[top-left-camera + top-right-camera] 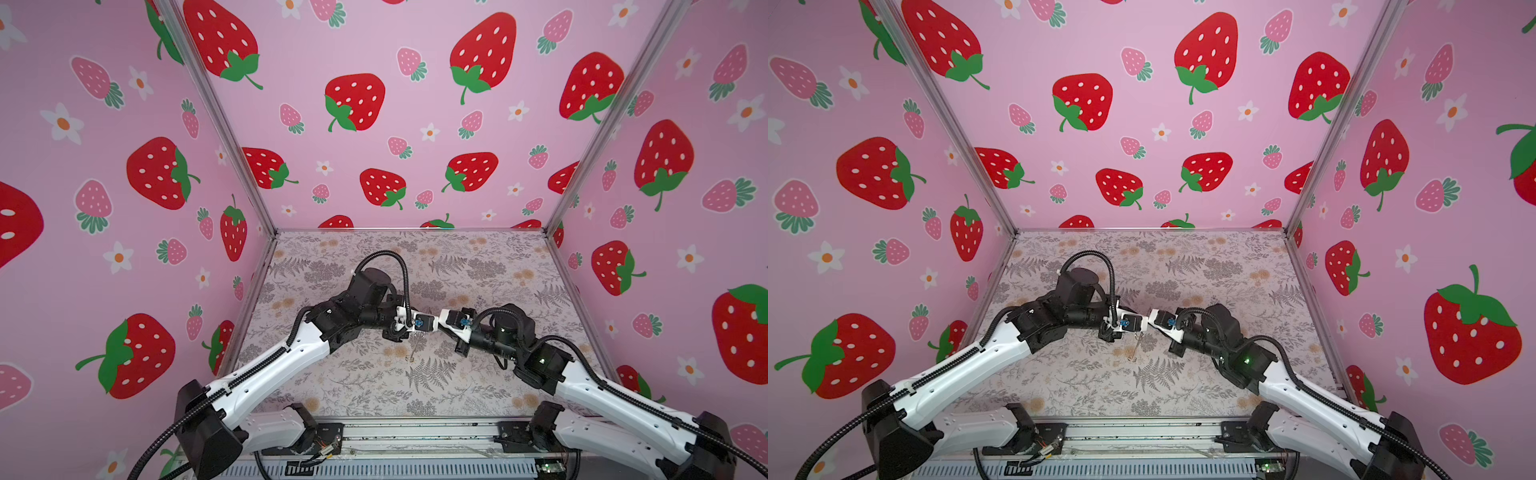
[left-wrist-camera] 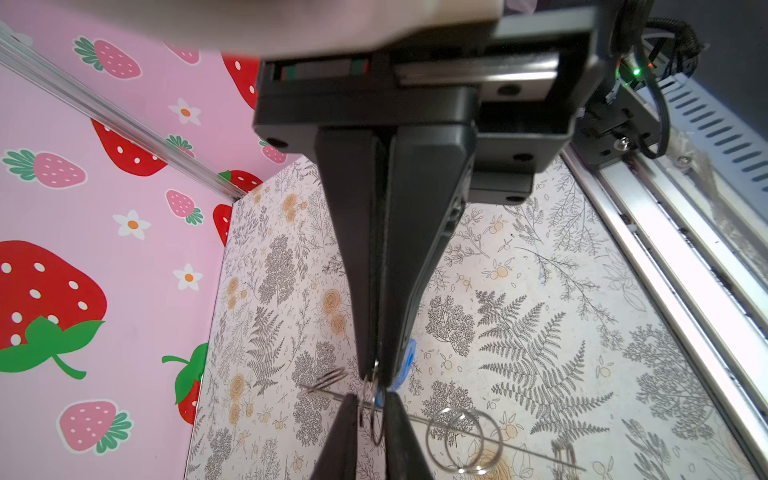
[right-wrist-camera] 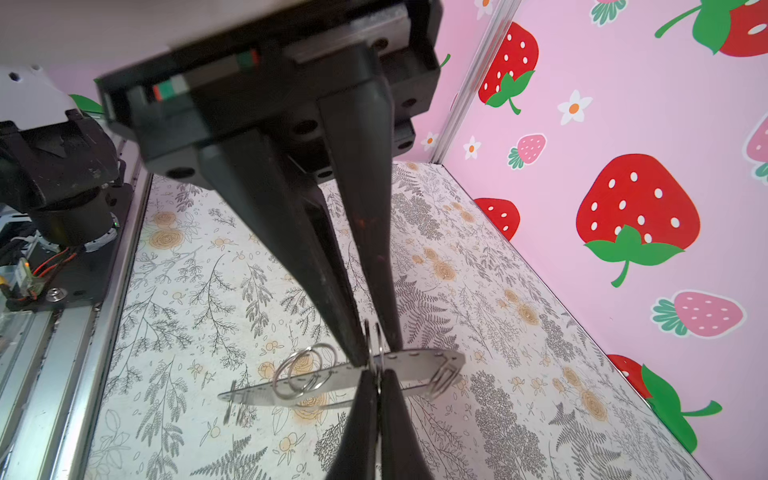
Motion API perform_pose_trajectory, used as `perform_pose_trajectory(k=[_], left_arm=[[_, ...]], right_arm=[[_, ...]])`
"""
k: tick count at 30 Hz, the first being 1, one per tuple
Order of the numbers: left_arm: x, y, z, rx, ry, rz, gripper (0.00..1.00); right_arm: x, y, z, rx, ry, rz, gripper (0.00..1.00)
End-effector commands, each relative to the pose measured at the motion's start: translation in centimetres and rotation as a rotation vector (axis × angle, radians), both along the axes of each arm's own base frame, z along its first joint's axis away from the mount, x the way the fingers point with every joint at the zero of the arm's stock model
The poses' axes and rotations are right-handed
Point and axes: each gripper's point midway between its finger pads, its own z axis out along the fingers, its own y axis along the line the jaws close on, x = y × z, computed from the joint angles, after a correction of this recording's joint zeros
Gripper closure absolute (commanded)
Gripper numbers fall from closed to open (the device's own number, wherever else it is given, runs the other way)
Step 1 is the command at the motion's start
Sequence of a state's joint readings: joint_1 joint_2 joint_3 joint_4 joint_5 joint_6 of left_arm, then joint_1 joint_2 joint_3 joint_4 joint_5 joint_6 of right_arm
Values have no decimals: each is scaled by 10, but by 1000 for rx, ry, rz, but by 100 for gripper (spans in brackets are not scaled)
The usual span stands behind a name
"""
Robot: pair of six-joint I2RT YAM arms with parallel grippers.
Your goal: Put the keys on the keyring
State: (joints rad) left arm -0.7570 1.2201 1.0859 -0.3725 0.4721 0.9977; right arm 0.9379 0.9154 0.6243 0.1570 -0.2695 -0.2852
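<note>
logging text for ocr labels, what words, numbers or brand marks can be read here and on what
none readable.
keys: only a blue edge shows, any label hidden.
keyring: plain holes and rings, no marks.
walls and table: printed pictures only.

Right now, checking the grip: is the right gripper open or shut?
Shut: the right gripper clamps a metal ring of the keyring between its tips.
</note>
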Motion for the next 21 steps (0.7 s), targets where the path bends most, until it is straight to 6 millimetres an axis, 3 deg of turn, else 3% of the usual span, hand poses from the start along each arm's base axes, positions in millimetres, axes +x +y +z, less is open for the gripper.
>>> perform_pose_trajectory(k=[1,2,5,8,11,21], left_arm=[[0,-8,21,-39,-34,-25,93],[0,-9,23,-50,-24,-26,100],[3,-12,30,-93,25,2,100],[5,-10,34,-131,70,11,100],[8,-7,41,-201,119,21,100],[19,-4,53,-372,199,62,100]], right_arm=[[-1,8,18,35,-15,26,100],[0,8,18,34,-14,20,100],[6,5,15,22,-11,-20,91],[13,-7,13,6,-23,-94,74],[12,-21,18,41,-41,-138,67],[13,-19,21,98,1,-149,67]])
